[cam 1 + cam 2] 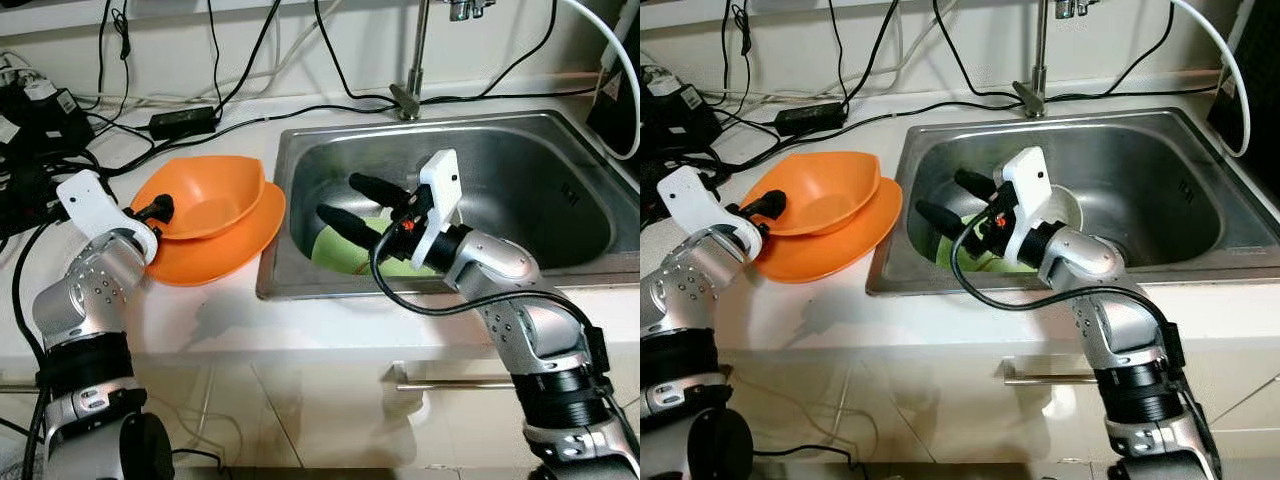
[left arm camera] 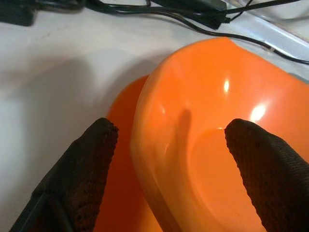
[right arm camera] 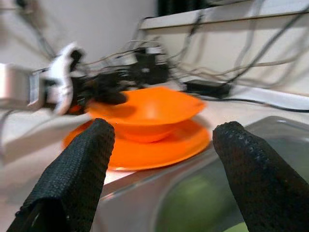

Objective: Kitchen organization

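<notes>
White counter [image 1: 300, 330] under a pale wall [image 1: 300, 40], black cables [image 1: 240, 60] trailing.

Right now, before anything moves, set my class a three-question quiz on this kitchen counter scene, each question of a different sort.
1. True or false: the orange bowl sits on the orange plate.
2. Where does the right gripper hover? A over the sink; B over the cables; C under the counter.
3. Fill in: the left gripper straddles the bowl's ____.

Key: 1 true. 2 A. 3 rim.
</notes>
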Controlling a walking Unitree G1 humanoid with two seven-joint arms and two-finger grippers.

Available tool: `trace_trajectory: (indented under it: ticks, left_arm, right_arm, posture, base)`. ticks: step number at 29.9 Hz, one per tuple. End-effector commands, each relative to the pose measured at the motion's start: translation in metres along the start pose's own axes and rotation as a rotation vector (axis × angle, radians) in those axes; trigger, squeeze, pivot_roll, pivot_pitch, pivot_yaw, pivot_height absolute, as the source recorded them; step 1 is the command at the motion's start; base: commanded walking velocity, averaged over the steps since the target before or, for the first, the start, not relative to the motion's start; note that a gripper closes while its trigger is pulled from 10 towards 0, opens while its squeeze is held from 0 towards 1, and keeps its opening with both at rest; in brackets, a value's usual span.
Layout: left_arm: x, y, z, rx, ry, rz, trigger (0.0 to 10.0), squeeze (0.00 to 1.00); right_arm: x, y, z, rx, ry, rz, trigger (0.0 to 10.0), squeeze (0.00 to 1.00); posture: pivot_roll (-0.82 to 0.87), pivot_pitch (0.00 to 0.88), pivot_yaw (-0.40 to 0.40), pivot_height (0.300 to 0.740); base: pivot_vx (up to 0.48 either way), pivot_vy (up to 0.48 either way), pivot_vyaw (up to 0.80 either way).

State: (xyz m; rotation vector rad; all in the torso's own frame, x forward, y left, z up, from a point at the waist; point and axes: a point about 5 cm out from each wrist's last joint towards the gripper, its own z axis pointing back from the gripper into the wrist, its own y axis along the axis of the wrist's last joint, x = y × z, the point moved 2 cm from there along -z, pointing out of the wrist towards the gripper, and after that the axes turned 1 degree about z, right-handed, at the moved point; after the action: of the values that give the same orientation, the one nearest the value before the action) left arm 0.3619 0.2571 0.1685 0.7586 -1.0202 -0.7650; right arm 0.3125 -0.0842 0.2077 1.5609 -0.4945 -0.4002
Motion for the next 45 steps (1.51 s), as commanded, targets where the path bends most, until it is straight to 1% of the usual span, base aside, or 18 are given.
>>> trace_trajectory:
  ticks: [1,4,7,8,9,10,13,14,15,16,17,20,22,23,24,25,31,45]
  left_arm:
    - [0.001,0.008,0.0,-0.006,-0.022,0.018,10.0,0.0]
    - [0.0,0.012,0.001,-0.003,-0.023,0.047,10.0,0.0]
    - [0.0,0.011,0.001,-0.027,-0.04,0.09,10.0,0.0]
    - [0.0,0.011,0.001,-0.027,-0.04,0.09,10.0,0.0]
    - [0.0,0.01,0.001,-0.048,-0.052,0.104,10.0,0.0]
    - [0.002,0.008,0.001,-0.092,-0.072,0.141,10.0,0.0]
    - [0.003,0.004,0.001,-0.145,-0.088,0.178,10.0,0.0]
    - [0.003,0.004,0.001,-0.155,-0.086,0.183,10.0,0.0]
    - [-0.001,0.002,-0.002,-0.166,-0.075,0.181,10.0,0.0]
    - [-0.001,0.002,-0.002,-0.166,-0.075,0.181,10.0,0.0]
    - [-0.004,0.0,-0.003,-0.173,-0.061,0.179,10.0,0.0]
    - [0.0,-0.001,0.002,-0.17,-0.052,0.18,10.0,0.0]
    - [0.0,-0.001,0.002,-0.17,-0.049,0.182,10.0,0.0]
    - [0.001,-0.001,0.002,-0.169,-0.048,0.184,8.6,0.0]
    - [0.001,-0.002,0.003,-0.167,-0.047,0.187,2.6,0.0]
    - [0.002,-0.003,0.003,-0.166,-0.048,0.193,0.0,0.0]
    - [0.002,-0.003,0.003,-0.168,-0.055,0.227,0.0,0.0]
    - [0.0,-0.002,0.001,-0.159,-0.057,0.244,0.0,0.0]
  right_arm:
    - [-0.009,0.004,0.0,0.001,0.061,0.007,10.0,0.0]
    - [-0.009,0.002,0.002,-0.012,0.058,0.015,10.0,0.0]
    - [-0.009,0.002,0.003,-0.015,0.057,0.012,10.0,0.0]
    - [-0.009,0.002,0.003,-0.015,0.057,0.012,10.0,0.0]
    - [-0.009,0.001,0.003,-0.018,0.06,0.013,10.0,0.0]
    - [-0.011,0.0,0.004,-0.028,0.069,0.016,10.0,0.0]
    - [-0.013,-0.001,0.005,-0.037,0.081,0.021,10.0,0.0]
    - [-0.013,-0.001,0.005,-0.038,0.082,0.023,10.0,0.0]
    - [-0.013,0.0,0.005,-0.036,0.082,0.024,10.0,0.0]
    - [-0.013,0.0,0.005,-0.036,0.082,0.024,10.0,0.0]
    - [-0.013,0.0,0.005,-0.033,0.081,0.025,10.0,0.0]
    - [-0.015,0.001,0.005,-0.035,0.087,0.031,10.0,0.0]
    - [-0.015,0.0,0.005,-0.037,0.09,0.035,10.0,0.0]
    - [-0.016,0.0,0.005,-0.039,0.092,0.037,10.0,0.0]
    - [-0.016,0.0,0.005,-0.039,0.093,0.037,10.0,0.0]
    - [-0.017,0.0,0.005,-0.039,0.094,0.037,10.0,0.0]
    - [-0.019,-0.002,0.006,-0.045,0.11,0.035,10.0,0.0]
    - [-0.02,-0.002,0.006,-0.044,0.109,0.035,10.0,0.0]
  posture:
    - [-0.03,0.017,0.167,0.74]
    - [-0.03,0.02,0.17,0.74]
    - [-0.03,0.021,0.17,0.74]
    - [-0.03,0.021,0.17,0.74]
    - [-0.03,0.023,0.169,0.74]
    - [-0.02,0.024,0.17,0.74]
    - [-0.02,0.024,0.171,0.74]
    - [-0.02,0.024,0.171,0.74]
    - [-0.02,0.024,0.173,0.74]
    - [-0.02,0.024,0.173,0.74]
    - [-0.02,0.026,0.174,0.74]
    - [-0.02,0.027,0.175,0.74]
    - [-0.02,0.027,0.175,0.74]
    - [-0.02,0.028,0.174,0.74]
    - [-0.02,0.028,0.174,0.74]
    - [-0.02,0.028,0.174,0.74]
    - [-0.02,0.025,0.175,0.74]
    - [-0.02,0.025,0.176,0.74]
  base:
    - [0.0,0.0,0.0]
    - [0.0,0.0,0.0]
    - [0.0,0.0,0.0]
    - [0.0,0.0,0.0]
    - [0.0,0.0,0.0]
    - [0.0,0.0,0.0]
    - [0.0,0.0,0.0]
    - [0.0,0.0,0.0]
    - [0.0,0.0,0.0]
    - [0.0,0.0,0.0]
    - [0.0,0.0,0.0]
    - [0.0,0.0,0.0]
    - [0.0,0.0,0.0]
    - [0.0,0.0,0.0]
    - [0.0,0.0,0.0]
    - [0.0,0.0,0.0]
    - [0.0,0.0,0.0]
    - [0.0,0.0,0.0]
